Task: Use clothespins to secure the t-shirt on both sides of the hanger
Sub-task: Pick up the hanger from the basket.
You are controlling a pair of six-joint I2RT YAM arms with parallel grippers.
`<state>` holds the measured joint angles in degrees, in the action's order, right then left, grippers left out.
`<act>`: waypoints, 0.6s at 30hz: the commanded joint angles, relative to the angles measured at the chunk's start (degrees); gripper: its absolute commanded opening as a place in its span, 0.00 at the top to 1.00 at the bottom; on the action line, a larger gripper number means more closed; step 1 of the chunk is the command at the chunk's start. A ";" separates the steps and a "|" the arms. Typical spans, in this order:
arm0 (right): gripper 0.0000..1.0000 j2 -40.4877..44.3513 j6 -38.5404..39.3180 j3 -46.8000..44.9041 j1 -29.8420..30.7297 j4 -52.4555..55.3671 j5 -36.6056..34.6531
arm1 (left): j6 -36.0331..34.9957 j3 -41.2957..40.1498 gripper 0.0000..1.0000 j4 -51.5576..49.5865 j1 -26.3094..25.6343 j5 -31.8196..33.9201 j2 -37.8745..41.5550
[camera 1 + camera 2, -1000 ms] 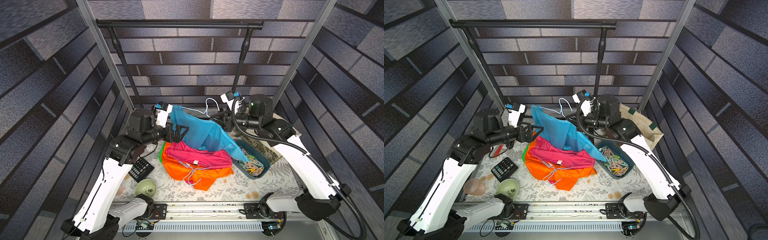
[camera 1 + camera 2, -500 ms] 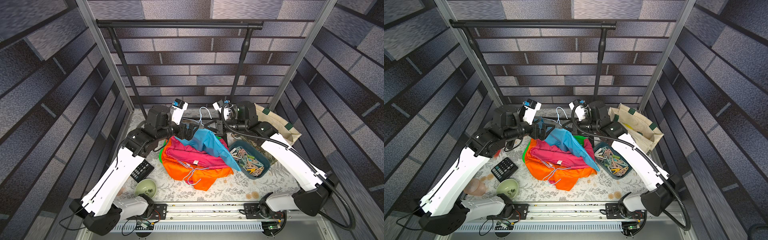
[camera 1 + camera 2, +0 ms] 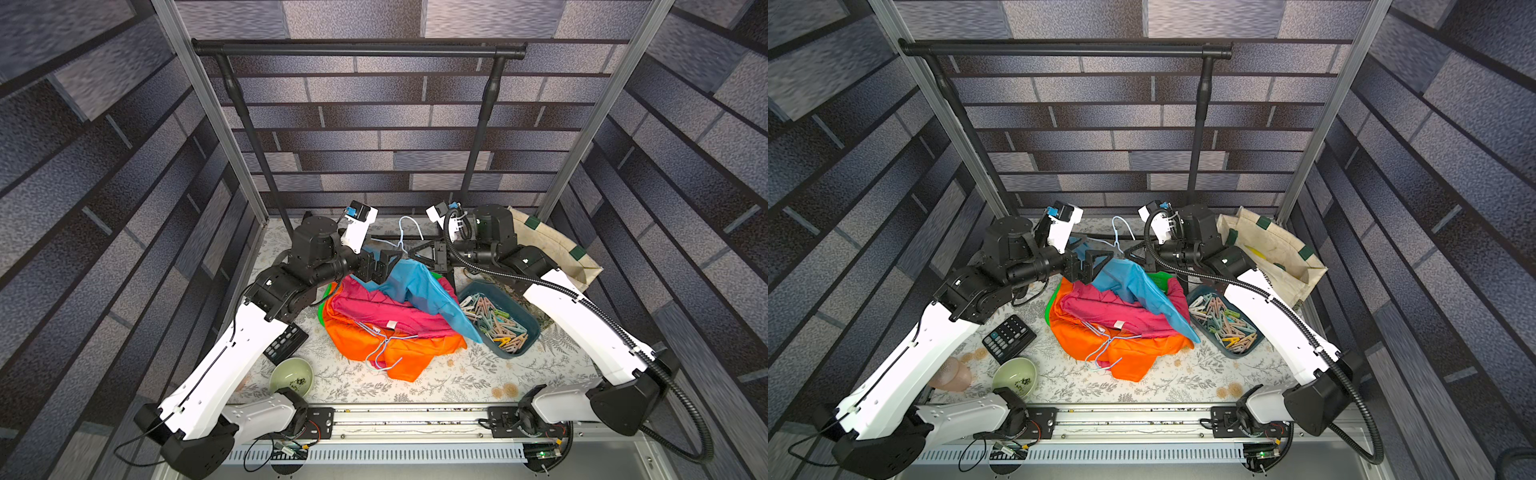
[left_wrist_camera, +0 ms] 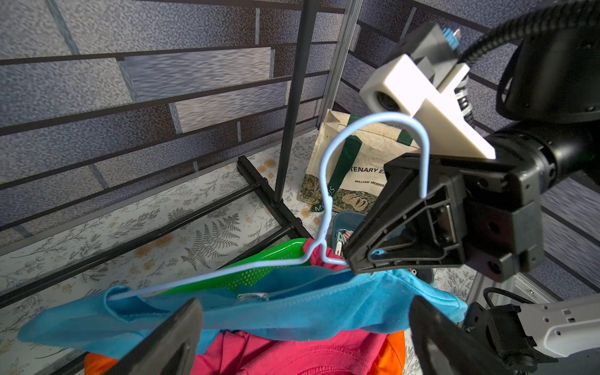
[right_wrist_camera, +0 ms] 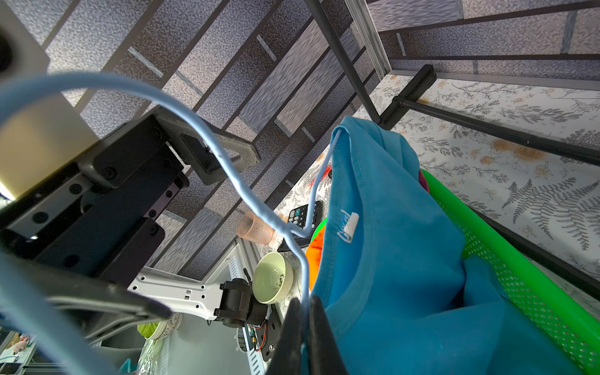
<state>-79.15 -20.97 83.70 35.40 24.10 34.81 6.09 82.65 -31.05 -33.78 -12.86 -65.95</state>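
Observation:
A light blue wire hanger (image 4: 324, 181) carries a blue t-shirt (image 4: 259, 311). My right gripper (image 5: 305, 311) is shut on the hanger's wire just below the neck twist, beside the shirt's collar (image 5: 344, 224). My left gripper (image 4: 305, 311) is open, and the shirt's upper edge runs across the wide gap between its fingers (image 4: 181, 324). In both top views the two grippers (image 3: 384, 266) (image 3: 409, 254) face each other over the far side of the cloth pile, with the hanger's hook (image 3: 1121, 228) behind them. Several pastel clothespins (image 3: 494, 322) (image 3: 1223, 322) lie in a dark teal bin.
Pink (image 3: 382, 309) and orange (image 3: 395, 349) garments are heaped on a green basket (image 5: 506, 259), with another wire hanger (image 3: 380, 345) on the orange one. A calculator (image 3: 1009, 338), green bowl (image 3: 1015, 376), pink cup (image 3: 951, 374) and tote bag (image 3: 1271, 249) surround them. A black clothes rack (image 3: 357, 49) stands behind.
Both grippers have moved down and toward the back middle. The blue t-shirt, earlier stretched out above the pile, has sunk and now drapes onto it. The left gripper has closed in on the right one.

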 commanded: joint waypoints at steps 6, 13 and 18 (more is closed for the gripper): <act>1.00 0.66 0.58 0.98 1.69 -0.98 -1.68 | -1.69 4.27 0.20 -1.75 -0.20 0.37 -3.90; 1.00 0.42 0.32 1.46 2.22 -1.23 -1.67 | -1.78 2.74 0.32 1.10 -0.06 0.69 -4.10; 1.00 0.08 0.15 1.81 2.53 -1.50 -1.32 | -1.78 3.24 0.37 2.66 -0.06 -1.93 -5.00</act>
<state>-79.15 -20.78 83.74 37.28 24.12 33.26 4.89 85.23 -30.28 -33.78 -12.62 -70.46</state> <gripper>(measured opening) 0.068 0.639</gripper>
